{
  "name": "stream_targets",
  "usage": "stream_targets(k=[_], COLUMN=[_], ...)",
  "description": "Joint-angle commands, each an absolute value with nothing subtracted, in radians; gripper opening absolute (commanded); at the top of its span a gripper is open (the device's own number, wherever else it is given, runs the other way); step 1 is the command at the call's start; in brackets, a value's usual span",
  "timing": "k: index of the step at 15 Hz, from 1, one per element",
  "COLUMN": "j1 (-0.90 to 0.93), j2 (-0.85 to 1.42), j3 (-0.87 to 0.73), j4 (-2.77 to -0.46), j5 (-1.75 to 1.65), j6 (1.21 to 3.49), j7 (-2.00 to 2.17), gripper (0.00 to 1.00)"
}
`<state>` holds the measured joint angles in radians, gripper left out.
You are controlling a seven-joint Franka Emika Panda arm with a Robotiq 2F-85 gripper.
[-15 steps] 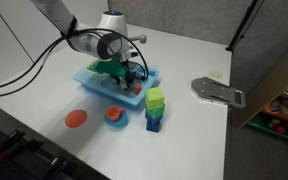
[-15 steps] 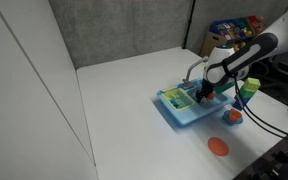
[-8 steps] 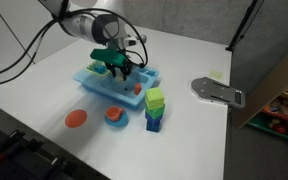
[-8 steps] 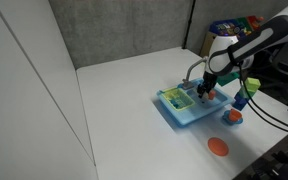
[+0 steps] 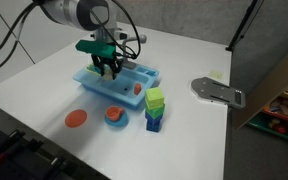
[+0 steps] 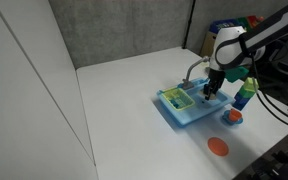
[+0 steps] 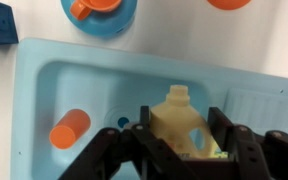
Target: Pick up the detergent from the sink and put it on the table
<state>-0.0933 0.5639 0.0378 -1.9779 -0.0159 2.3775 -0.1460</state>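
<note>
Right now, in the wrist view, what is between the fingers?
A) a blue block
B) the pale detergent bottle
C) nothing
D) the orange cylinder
B: the pale detergent bottle is clamped between the dark fingers, while the orange cylinder lies apart from them in the basin of the light blue sink.
</note>
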Motion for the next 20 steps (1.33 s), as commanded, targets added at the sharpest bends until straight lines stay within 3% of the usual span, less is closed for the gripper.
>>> stream_targets(k=[1, 14, 17, 18, 20], j1=[-0.094, -0.053, -0.057, -0.058, -0.061], j2=[0.476, 0.421, 0.41, 0.405, 0.397], j3=[0.056, 0.098, 0.097, 0.093, 0.085], j4=[-2.074, -2.177, -2.17, -2.166, -2.154], j5=[0.011, 0.026, 0.039, 0.039, 0.038], j6=[2.321, 2.308, 2.307, 2.31, 2.321], j7=[-0.199, -0.258, -0.264, -0.262, -0.255], gripper=[0.36, 0.36, 0.78, 0.79, 0.92])
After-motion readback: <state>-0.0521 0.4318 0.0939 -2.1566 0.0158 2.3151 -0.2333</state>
